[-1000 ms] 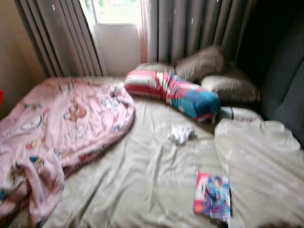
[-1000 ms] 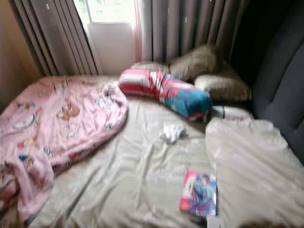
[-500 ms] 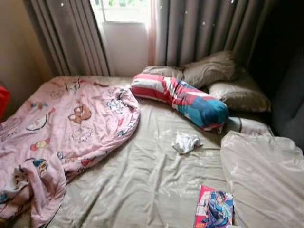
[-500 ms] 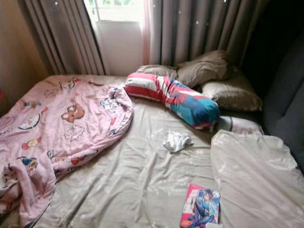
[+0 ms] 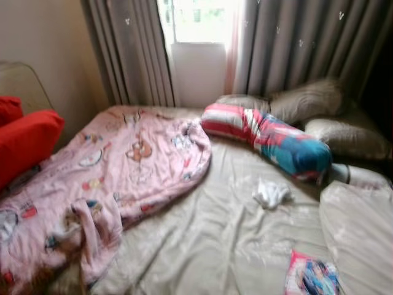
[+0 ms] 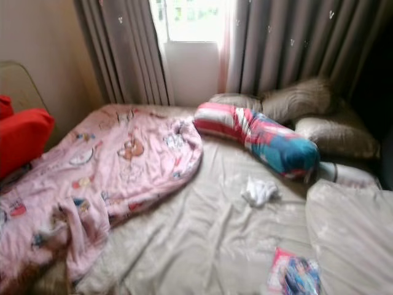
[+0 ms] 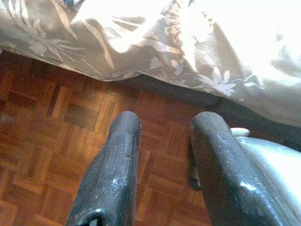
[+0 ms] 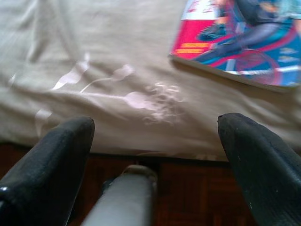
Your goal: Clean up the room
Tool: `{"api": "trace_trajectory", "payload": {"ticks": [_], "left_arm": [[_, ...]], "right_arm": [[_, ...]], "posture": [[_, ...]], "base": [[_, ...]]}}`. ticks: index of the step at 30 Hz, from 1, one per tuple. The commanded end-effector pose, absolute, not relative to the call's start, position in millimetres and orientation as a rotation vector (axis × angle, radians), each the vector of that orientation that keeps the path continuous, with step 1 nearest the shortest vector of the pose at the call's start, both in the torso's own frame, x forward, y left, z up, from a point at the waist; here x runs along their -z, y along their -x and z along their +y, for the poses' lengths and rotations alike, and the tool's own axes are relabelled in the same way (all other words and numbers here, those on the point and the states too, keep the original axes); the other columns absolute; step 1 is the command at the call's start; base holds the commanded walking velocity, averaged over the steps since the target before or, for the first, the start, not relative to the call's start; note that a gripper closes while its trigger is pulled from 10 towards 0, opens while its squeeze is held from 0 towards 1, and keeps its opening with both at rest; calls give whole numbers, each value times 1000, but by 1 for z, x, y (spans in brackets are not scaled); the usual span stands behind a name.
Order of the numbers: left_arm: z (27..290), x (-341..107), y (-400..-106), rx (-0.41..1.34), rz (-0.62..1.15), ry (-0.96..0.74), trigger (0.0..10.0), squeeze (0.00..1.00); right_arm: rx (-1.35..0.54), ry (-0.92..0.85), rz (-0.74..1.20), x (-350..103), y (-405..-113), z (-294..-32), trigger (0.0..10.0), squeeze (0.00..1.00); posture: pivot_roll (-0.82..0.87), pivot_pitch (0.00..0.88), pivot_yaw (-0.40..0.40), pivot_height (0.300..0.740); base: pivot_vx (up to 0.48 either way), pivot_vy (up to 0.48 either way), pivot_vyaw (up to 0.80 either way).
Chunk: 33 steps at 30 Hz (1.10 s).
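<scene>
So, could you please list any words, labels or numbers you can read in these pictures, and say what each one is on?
No text can be read with certainty.
Comic book: yellow lettering on the red part of its cover, too blurred to read.
Same book at the bed's near edge: too small and blurred to read.
Pink blanket: cartoon pictures, no legible words.
Striped bolster: colour bands, no lettering visible.

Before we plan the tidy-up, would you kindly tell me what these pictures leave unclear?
- Book: cut off by the bottom edge in the left eye view; its cover is blurred.
- White cloth: too blurred in the right eye view to identify.
- Pale pillow: partly hidden behind the striped bolster.
- Red cushion: cut off by the left edge.
</scene>
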<state>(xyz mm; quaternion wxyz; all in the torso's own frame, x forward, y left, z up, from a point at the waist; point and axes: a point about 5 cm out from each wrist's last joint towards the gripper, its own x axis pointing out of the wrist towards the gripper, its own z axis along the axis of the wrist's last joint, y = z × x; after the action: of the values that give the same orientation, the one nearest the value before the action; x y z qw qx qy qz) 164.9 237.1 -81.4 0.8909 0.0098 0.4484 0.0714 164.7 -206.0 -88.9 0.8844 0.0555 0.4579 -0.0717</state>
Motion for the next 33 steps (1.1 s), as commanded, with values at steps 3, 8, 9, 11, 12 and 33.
{"api": "trace_trajectory", "payload": {"ticks": [3, 8, 9, 11, 12, 33], "left_arm": [[246, 79, -166, -160, 930, -38, 10000, 0], [245, 79, -166, -158, 931, -39, 10000, 0], [245, 79, -165, -158, 932, -39, 10000, 0], [245, 79, -165, -157, 932, -39, 10000, 0], [245, 79, -165, -156, 932, -40, 10000, 0], [244, 81, -162, -152, 943, -43, 10000, 0]], "right_arm": [[110, -134, 937, 88, -172, -192, 10000, 0], [107, -134, 939, 88, -171, -192, 10000, 0], [106, -134, 939, 88, -171, -192, 10000, 0], [105, -135, 940, 88, -171, -192, 10000, 0], [105, -136, 941, 88, -171, -192, 10000, 0], [92, -128, 946, 90, -168, -192, 10000, 0]], "posture": [[-2, 0, 6, 740], [-3, 0, 7, 740], [-3, 0, 6, 740], [-3, 0, 6, 740], [-3, 0, 6, 740], [3, 0, -2, 740]], "base": [[0, 480, 0], [0, 480, 0], [0, 480, 0], [0, 480, 0], [0, 480, 0], [0, 480, 0]]}}
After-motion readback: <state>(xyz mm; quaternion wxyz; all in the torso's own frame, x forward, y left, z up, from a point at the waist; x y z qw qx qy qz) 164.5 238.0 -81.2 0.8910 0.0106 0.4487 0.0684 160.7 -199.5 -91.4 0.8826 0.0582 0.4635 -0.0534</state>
